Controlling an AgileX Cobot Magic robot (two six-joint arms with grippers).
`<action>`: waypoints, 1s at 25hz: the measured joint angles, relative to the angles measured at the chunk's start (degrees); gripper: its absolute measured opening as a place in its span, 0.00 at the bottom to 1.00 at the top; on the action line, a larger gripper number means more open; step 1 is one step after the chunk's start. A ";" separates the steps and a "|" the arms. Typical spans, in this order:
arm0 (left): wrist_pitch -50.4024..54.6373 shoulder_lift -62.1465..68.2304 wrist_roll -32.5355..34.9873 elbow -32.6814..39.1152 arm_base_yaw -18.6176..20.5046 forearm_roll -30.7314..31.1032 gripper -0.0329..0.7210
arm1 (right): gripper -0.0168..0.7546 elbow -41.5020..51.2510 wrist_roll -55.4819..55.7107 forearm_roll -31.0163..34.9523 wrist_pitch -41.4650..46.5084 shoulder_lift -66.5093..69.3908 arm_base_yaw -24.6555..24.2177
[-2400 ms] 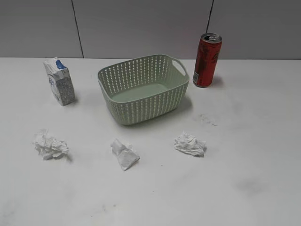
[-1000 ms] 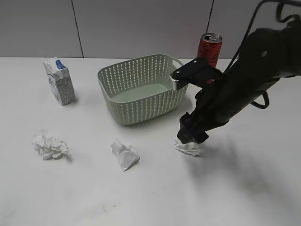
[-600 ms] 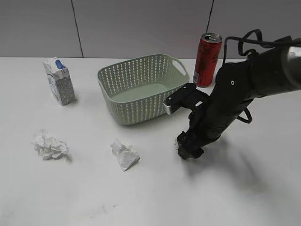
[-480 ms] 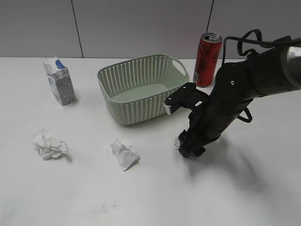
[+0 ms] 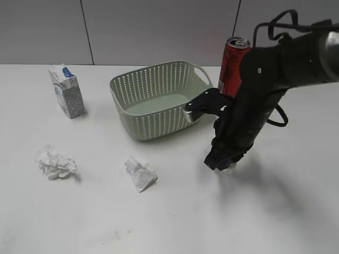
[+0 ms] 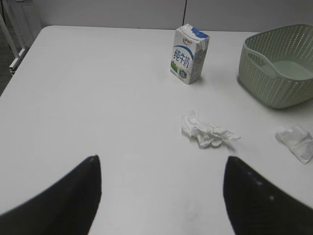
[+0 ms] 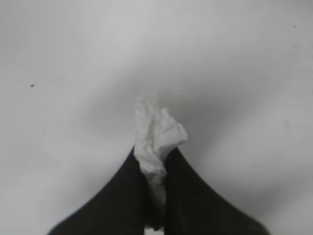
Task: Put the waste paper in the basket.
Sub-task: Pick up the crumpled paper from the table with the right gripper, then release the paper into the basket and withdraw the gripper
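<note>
My right tool (image 7: 155,196) pinches a light, soft paper wad (image 7: 157,139) mid-bunch; my left tool (image 6: 161,196) gapes wide, empty.

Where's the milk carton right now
In the exterior view the milk carton stands upright at the far left of the table, left of the basket, apart from it.

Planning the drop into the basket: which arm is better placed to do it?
Right. Its claw is shut on a crumpled white paper wad, close beside the pale green perforated plastic basket. The left claw is open and holds nothing.
</note>
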 joint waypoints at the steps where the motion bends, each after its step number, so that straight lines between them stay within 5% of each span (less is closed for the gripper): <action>1: 0.00 0.00 0.00 0.00 0.00 0.00 0.82 | 0.05 -1.32 0.00 0.05 3.70 -0.69 0.00; 5: 0.00 0.00 0.00 0.00 0.00 0.00 0.82 | 0.05 -8.03 0.00 0.05 12.98 -4.36 0.00; 9: 0.00 0.00 0.00 0.00 0.00 0.00 0.82 | 0.05 -16.59 0.00 0.24 12.33 -6.75 0.00; 18: 0.00 0.00 0.00 0.00 0.00 0.22 0.82 | 0.05 -22.40 0.00 11.39 -21.46 -4.63 0.00; 22: 0.00 0.00 0.00 0.00 0.00 0.22 0.82 | 0.06 -22.40 0.00 12.48 -25.28 0.14 0.00; 25: 0.00 0.00 0.00 0.00 0.00 0.22 0.82 | 0.16 -22.40 0.00 12.66 -23.51 3.97 0.00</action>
